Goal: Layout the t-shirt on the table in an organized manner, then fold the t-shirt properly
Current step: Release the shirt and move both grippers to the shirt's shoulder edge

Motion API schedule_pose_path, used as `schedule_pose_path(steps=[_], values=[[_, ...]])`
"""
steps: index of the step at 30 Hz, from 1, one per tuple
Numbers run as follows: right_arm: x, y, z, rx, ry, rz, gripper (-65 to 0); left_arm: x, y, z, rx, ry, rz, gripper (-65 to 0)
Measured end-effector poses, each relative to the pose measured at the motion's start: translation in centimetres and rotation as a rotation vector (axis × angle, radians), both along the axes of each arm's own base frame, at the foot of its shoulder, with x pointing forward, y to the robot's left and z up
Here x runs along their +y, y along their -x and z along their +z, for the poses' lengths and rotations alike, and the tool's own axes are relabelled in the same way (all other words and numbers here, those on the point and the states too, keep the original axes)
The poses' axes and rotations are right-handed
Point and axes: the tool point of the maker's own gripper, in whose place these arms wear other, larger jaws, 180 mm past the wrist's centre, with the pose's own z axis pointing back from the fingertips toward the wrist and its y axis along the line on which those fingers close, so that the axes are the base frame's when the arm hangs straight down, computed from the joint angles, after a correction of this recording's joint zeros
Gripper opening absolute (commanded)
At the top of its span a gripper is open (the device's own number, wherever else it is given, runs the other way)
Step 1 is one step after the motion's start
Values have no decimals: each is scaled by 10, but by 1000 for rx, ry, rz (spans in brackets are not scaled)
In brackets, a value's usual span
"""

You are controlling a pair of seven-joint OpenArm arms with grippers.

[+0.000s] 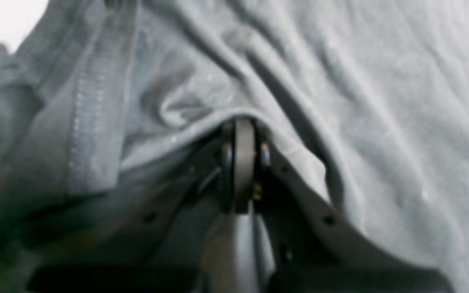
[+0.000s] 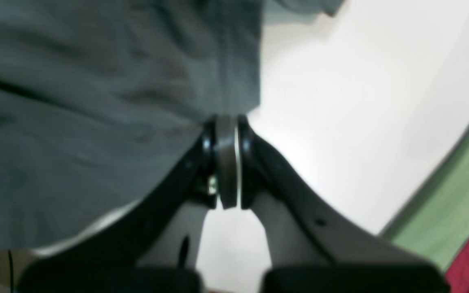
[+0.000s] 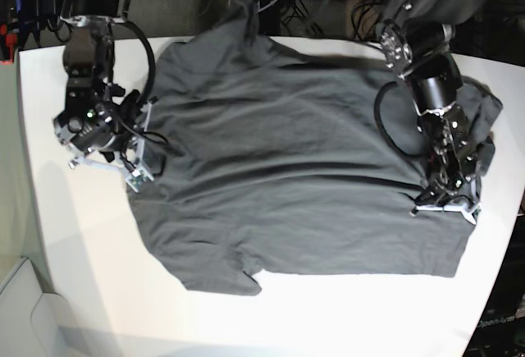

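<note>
Charcoal cotton covers most of the white table (image 3: 74, 275): the t-shirt (image 3: 295, 176) lies spread out but rumpled, creased across its middle. On the base view's left, the right arm reaches down from the far edge, its wrist bent over the shirt's side edge. The right gripper (image 2: 227, 122) has its jaws pressed together, empty and well above the cloth's edge where it meets bare tabletop. On the opposite side, the left arm stretches forward over the shirt's other edge, cable looping beside it. The left gripper (image 1: 243, 124) is likewise clamped tight, a wrinkled fold of fabric caught between its tips.
</note>
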Motion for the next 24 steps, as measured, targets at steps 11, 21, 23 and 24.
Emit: schedule_pose_path(steps=[11, 21, 23, 24], values=[[-6, 3, -2, 12, 14, -2, -650, -25, 10, 16, 51, 126, -37, -637], [4, 9, -7, 27, -12, 0, -428, -26, 26, 97, -10, 132, -81, -519], [6, 9, 4, -13, -9, 6, -352, -28, 41, 101, 11, 138, -88, -396], [6, 8, 13, -41, -2, 12, -323, -27, 49, 103, 26, 130, -91, -342]])
